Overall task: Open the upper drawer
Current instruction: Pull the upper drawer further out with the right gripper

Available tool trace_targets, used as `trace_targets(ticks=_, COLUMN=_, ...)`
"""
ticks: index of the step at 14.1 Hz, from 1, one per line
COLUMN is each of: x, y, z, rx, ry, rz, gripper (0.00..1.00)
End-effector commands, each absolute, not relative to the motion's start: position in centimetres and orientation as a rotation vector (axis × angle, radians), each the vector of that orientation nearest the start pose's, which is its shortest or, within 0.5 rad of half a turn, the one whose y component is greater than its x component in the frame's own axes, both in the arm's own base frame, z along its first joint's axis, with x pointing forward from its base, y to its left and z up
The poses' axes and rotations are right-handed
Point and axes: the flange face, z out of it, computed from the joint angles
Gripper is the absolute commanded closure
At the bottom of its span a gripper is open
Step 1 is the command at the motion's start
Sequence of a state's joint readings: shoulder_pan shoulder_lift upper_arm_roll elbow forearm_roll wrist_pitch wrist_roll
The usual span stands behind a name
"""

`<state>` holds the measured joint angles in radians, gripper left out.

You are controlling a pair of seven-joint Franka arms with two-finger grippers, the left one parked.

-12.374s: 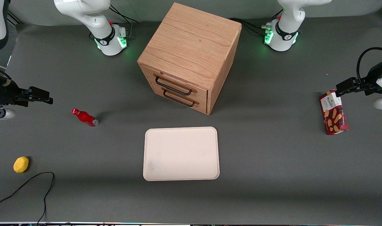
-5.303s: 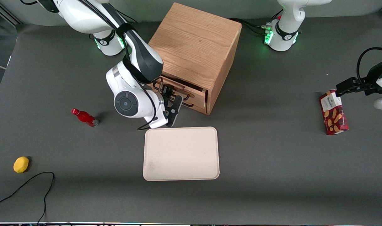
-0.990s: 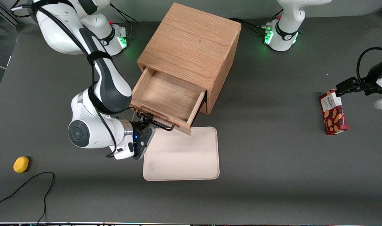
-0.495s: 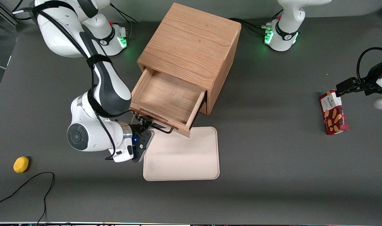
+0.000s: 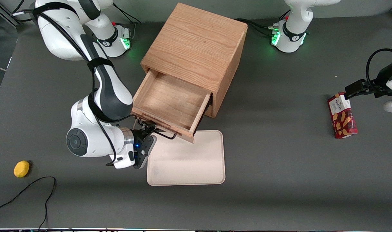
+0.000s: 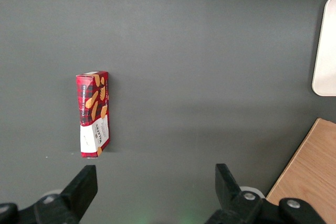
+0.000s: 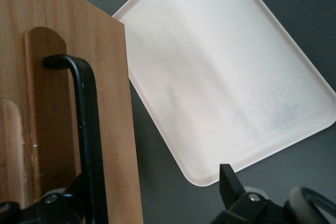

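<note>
Grey worktop (image 5: 279, 180) carries a wooden cabinet (image 5: 196, 45) whose upper drawer (image 5: 170, 100) stands pulled well out, its bare interior showing, so the opening looks essentially done, though the drawer is still being pulled further out. The drawer's front points toward the front camera and the cream tray (image 5: 186, 161), overhanging its edge, sliding axis running cabinet to tray. The pincer (image 5: 148, 126) sits at the black handle (image 7: 86, 129), spread wide, gripping nothing.

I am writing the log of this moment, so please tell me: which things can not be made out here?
- Lower drawer: front view, nearly all covered by the pulled-out upper drawer.
- Handle: front view, one end hidden by the open gripper; cut off by the edge in the right wrist view.
- Tray: front view, part of its rim lies under the drawer front.
</note>
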<state>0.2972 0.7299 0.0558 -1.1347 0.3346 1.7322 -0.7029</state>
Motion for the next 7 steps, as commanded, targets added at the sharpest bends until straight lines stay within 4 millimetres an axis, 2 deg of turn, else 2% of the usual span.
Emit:
trace_targets(ticks=1, x=69.8, y=26.6, z=37.0, rx=-2.42, ry=-1.287, rz=0.044, gripper=0.0)
trace_targets(ticks=7, x=70.5, y=25.3, z=37.1, rx=-2.426, ry=-1.267, rz=0.026, gripper=0.0)
